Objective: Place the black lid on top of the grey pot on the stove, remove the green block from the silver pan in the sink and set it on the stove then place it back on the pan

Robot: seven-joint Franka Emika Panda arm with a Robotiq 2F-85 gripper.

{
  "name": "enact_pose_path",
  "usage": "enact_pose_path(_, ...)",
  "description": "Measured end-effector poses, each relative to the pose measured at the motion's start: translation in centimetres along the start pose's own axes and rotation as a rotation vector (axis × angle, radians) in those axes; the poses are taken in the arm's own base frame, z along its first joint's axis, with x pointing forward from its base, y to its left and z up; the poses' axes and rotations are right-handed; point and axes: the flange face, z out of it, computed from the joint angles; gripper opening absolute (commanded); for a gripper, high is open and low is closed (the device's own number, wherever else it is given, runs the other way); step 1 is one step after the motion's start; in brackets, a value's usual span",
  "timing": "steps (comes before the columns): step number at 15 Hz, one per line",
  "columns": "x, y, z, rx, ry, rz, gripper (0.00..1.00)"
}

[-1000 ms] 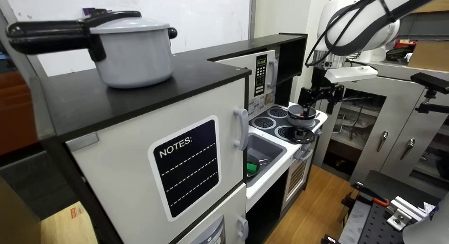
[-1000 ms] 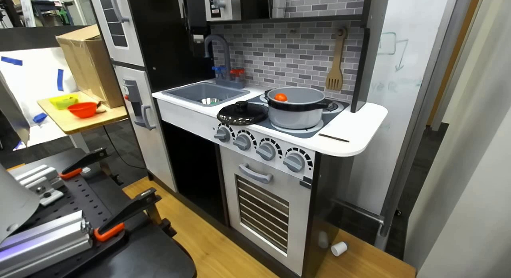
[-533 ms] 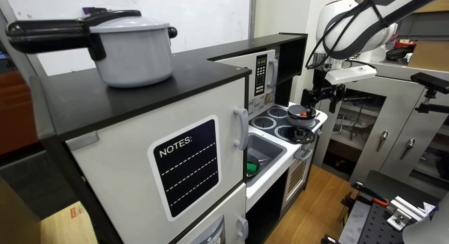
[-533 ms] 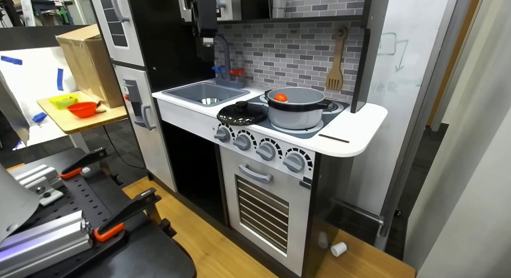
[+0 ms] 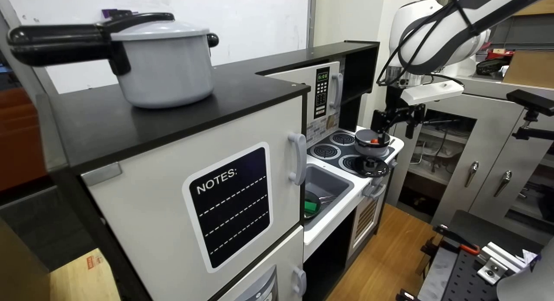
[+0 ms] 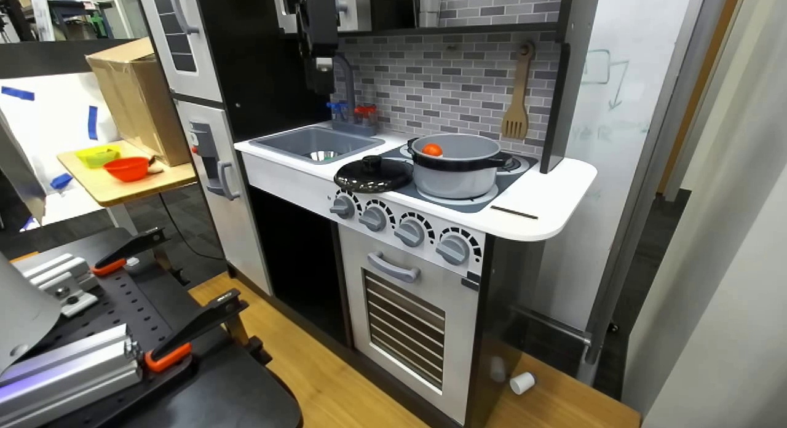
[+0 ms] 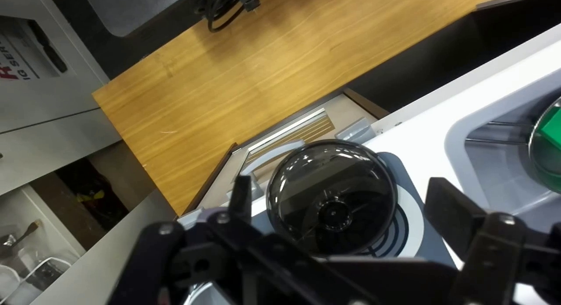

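The black lid (image 5: 371, 166) lies flat on the front of the stove (image 5: 325, 152), beside the grey pot (image 5: 368, 149); both also show in an exterior view, lid (image 6: 374, 177) and pot (image 6: 455, 177). In the wrist view the lid (image 7: 333, 186) lies below and between my spread fingers. My gripper (image 7: 339, 189) is open and empty, above the stove, apart from the lid. The green block (image 5: 310, 206) sits in the silver pan (image 5: 317, 198) in the sink; the block (image 7: 553, 126) is partly cut off at the wrist view's right edge.
An orange ball (image 6: 432, 150) is inside the pot. The sink (image 6: 295, 144) with its faucet (image 6: 348, 87) adjoins the stove. The microwave (image 5: 320, 93) and an upper shelf (image 6: 455, 29) rise behind. A larger grey pot (image 5: 169, 72) stands on the fridge top.
My gripper has shifted slightly, uncovering the orange ball in an exterior view, and hangs lower and further right in an exterior view. It barely moves in the last half second. The objects have not moved.
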Motion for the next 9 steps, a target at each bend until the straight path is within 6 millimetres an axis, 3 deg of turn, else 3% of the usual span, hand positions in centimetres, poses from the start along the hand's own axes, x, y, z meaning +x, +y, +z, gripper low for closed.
enact_pose_path(9,2.1,-1.5,2.0,-0.010,-0.001,-0.029,1.00)
